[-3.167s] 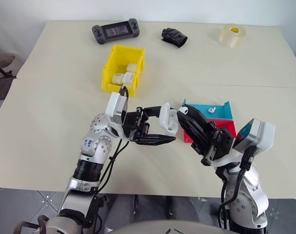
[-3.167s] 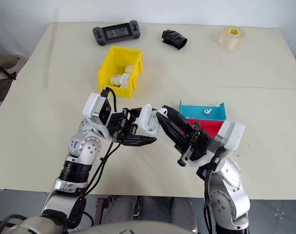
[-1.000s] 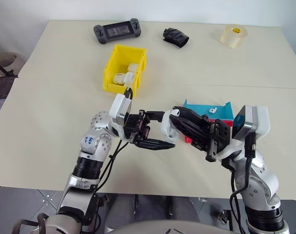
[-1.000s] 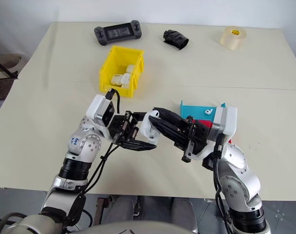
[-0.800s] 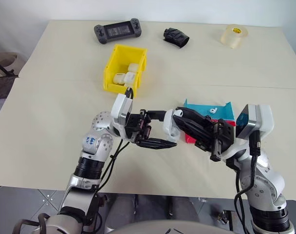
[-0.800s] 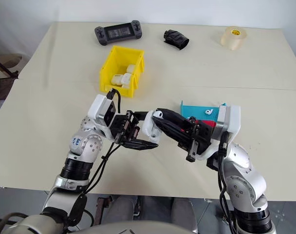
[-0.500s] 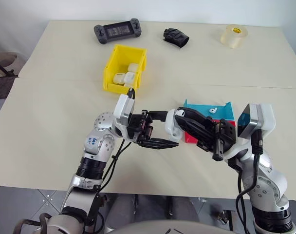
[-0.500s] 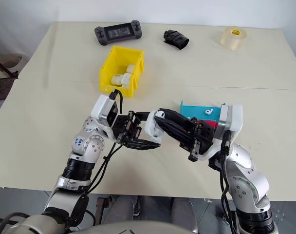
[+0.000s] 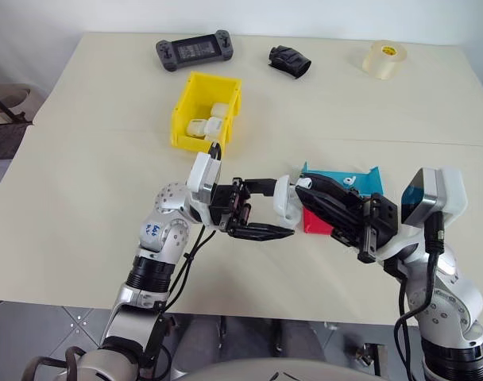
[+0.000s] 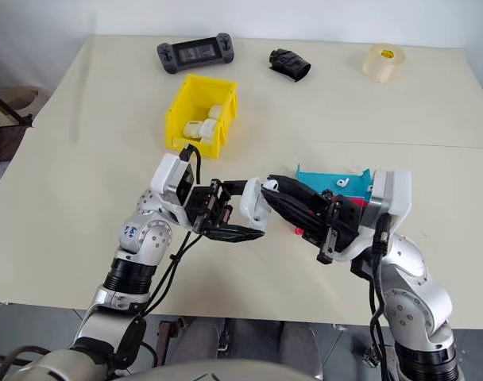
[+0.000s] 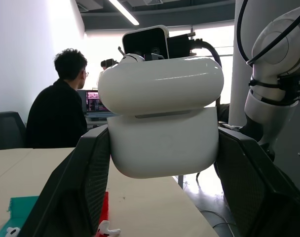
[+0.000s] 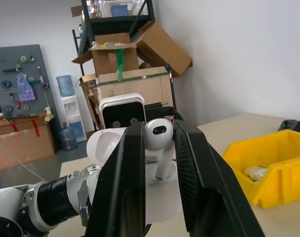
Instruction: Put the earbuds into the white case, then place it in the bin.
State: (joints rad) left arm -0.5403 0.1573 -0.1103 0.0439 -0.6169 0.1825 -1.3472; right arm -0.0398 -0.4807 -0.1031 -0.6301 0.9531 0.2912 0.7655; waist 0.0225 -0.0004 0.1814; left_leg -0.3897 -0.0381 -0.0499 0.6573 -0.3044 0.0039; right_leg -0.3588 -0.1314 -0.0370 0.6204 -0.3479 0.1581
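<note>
My left gripper (image 9: 277, 208) is shut on the white case (image 9: 287, 200), held above the table with its lid (image 11: 160, 91) hinged open. My right gripper (image 9: 307, 190) is shut on one of the earbuds (image 12: 159, 133), whose stem points down at the case's open mouth. Whether it touches the case I cannot tell. A second earbud (image 9: 349, 180) lies in the blue tray (image 9: 365, 184), and a third (image 11: 106, 228) lies on the red tray (image 9: 314, 224). The yellow bin (image 9: 186, 103) stands farther back on the left with several white cases (image 9: 210, 123) in it.
Along the table's far edge lie a black game controller (image 9: 192, 52), a crumpled black object (image 9: 289, 59) and a roll of tape (image 9: 383, 57). In the left wrist view a person (image 11: 56, 118) sits at a desk in the background.
Both grippers, still close together, have drifted a little to the right over the table. The earbud stays at the case's mouth and both grips are unchanged.
</note>
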